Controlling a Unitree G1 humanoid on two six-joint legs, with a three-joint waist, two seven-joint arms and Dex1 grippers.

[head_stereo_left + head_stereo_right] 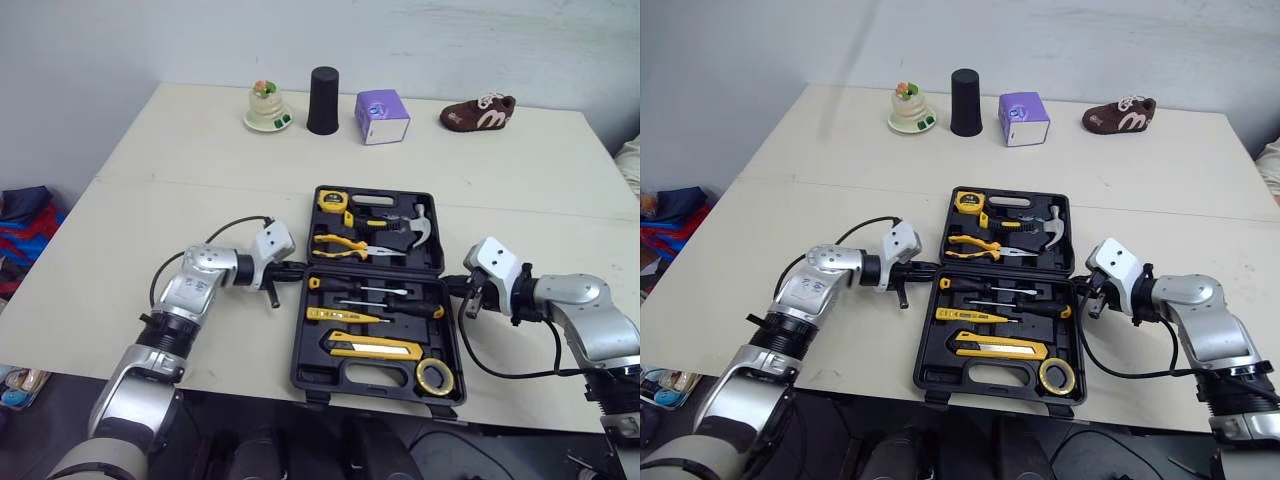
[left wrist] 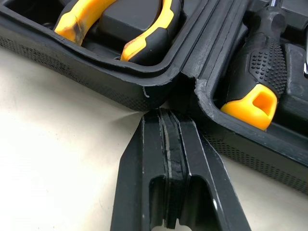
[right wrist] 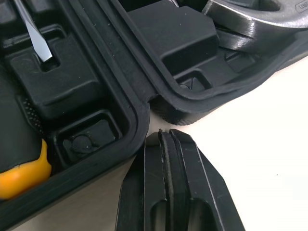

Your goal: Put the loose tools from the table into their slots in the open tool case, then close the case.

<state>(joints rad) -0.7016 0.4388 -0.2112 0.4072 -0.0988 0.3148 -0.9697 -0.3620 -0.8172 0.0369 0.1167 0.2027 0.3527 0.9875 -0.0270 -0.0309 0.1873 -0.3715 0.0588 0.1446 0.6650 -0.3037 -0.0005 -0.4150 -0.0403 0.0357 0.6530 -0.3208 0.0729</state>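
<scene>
The black tool case [image 1: 312,375] lies open at the table's front middle. In its slots sit a tape measure [image 1: 333,200], yellow pliers [image 1: 340,245], a hammer [image 1: 410,230], screwdrivers [image 1: 375,292], a yellow utility knife [image 1: 375,348] and a tape roll [image 1: 437,377]. My left gripper [image 1: 298,268] is shut, its tip against the hinge gap on the case's left side; its fingertips [image 2: 168,120] press together beside a screwdriver handle [image 2: 252,101]. On the case's right side my right gripper [image 1: 455,290] is shut at the hinge, fingertips [image 3: 166,144] closed.
Along the table's far edge stand a small figurine on a dish [image 1: 266,108], a black cup [image 1: 323,100], a purple box [image 1: 382,117] and a brown shoe [image 1: 478,112]. Bare tabletop [image 1: 170,190] surrounds the case.
</scene>
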